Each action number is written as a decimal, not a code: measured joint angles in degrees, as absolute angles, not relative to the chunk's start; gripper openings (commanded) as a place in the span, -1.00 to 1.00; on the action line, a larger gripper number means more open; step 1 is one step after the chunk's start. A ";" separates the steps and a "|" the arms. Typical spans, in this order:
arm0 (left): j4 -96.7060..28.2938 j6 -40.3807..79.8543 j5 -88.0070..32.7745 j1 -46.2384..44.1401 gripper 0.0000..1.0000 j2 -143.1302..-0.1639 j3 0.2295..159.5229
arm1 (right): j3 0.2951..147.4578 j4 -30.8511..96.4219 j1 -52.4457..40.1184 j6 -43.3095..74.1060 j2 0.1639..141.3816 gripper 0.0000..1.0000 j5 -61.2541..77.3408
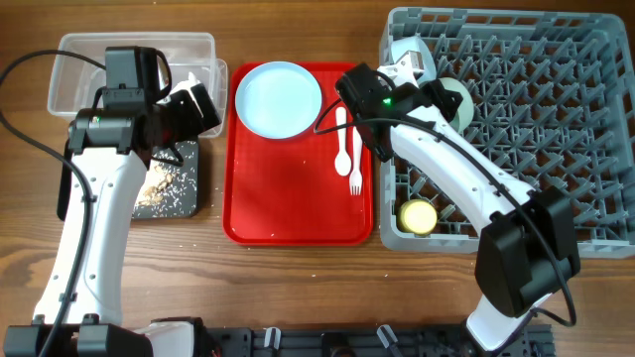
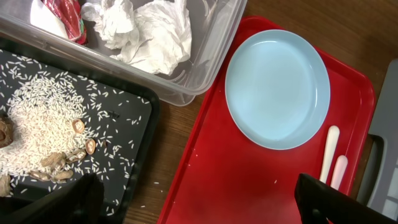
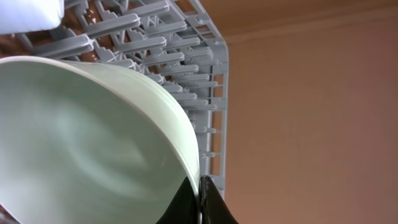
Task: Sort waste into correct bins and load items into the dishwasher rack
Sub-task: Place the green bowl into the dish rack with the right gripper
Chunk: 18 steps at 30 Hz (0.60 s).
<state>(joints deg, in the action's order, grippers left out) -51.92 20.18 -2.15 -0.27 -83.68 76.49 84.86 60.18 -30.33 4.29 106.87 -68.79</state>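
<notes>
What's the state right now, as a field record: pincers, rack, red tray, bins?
left pincer: open, holding nothing
right pincer: shut on mint-green bowl rim, at the rack's left side
in rack: yellow cup
on red tray: pale blue plate, spoon, fork
clear tub: crumpled tissue, wrapper
black tray: rice scraps

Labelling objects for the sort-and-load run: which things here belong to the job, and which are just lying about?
Job: plate, spoon, fork, yellow cup, mint-green bowl, rack, clear tub, black tray, tissue, wrapper, rice scraps.
Bystanders: red tray, wooden table.
</notes>
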 measured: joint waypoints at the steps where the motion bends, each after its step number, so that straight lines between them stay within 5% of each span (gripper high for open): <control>1: -51.92 20.18 -2.15 -0.27 1.00 -83.68 76.49 | 84.86 60.20 -30.33 4.62 106.87 -0.91 -68.58; 18: -51.92 20.18 -2.15 -0.27 0.99 -83.68 76.49 | 84.88 62.02 -30.30 7.70 106.89 -0.91 -71.09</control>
